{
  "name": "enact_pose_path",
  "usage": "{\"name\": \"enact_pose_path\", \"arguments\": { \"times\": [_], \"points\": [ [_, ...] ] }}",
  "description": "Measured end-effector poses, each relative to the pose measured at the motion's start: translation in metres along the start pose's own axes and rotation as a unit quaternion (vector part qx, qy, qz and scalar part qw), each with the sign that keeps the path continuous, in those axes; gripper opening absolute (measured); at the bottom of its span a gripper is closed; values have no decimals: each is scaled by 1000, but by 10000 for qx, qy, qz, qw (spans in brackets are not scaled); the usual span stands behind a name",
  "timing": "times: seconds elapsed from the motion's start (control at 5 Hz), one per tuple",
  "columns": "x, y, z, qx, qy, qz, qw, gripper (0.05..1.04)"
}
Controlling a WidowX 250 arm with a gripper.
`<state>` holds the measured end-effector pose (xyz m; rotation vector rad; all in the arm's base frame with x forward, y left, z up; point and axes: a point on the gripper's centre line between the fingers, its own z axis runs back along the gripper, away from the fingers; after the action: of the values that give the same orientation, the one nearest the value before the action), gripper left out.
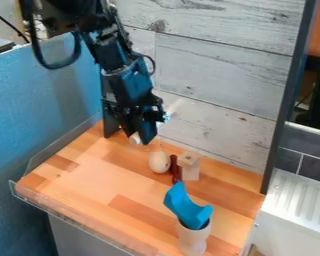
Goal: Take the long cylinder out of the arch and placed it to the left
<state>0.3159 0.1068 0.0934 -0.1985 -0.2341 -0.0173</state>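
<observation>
Over the back left part of the worktop (pixel 89 172), camera view, the gripper (pixel 130 134) is hanging down with its fingers a bit apart, and it looks like it's pinching the cylinder (pixel 135 138). That's a pale piece with one end poking out between the fingers. Can't really tell if it's touching the worktop. Container-wise there's a pale cup (pixel 192 239) near the front right, with the blue arch (pixel 179 200) sitting in its mouth, kinda tilted, most of it sticking up above the rim. Behind that you've got a wooden egg (pixel 159 162), a dark red piece (pixel 175 169) just beside it, then a wooden block (pixel 189 167).
</observation>
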Motion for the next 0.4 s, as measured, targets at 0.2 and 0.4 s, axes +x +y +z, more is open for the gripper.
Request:
{"name": "enact_pose_path", "arguments": {
  "times": [0.2, 0.4],
  "points": [
    [19, 27, -20, 290, -65, 439, 9986, 260],
    [29, 53, -47, 609, -174, 791, 9949, 260]
  ]
}}
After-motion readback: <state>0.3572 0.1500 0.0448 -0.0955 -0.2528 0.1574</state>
